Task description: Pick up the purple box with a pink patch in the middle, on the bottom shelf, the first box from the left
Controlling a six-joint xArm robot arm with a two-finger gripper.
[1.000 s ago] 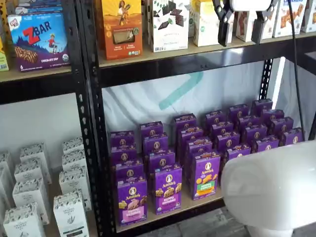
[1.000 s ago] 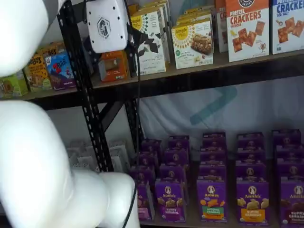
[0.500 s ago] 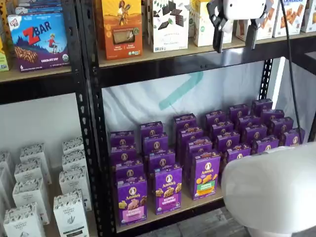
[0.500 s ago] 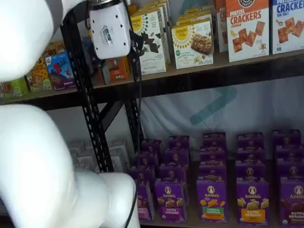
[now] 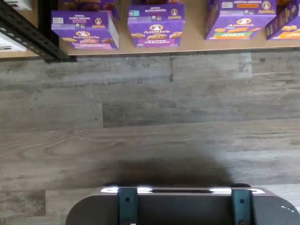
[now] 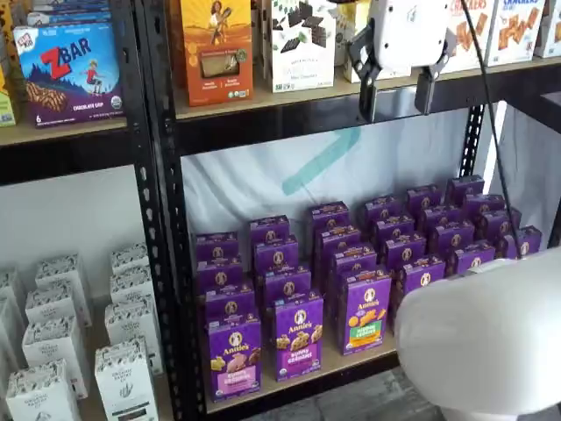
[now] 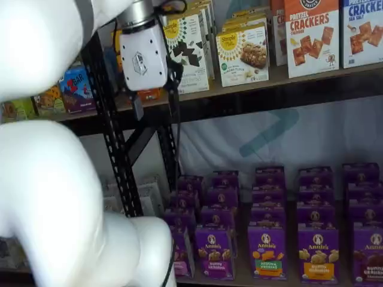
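Hand open, high above purple box, seemingly empty.

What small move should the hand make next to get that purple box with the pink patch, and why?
Probably lower it and bring it left. In a shelf view the hand hangs open beside the upper shelf's beam, well above and right of the purple box at the front left of the bottom shelf.

The purple box with a pink patch stands leftmost at the front edge of the tan wooden bottom shelf (more purple cartons rightward and behind).
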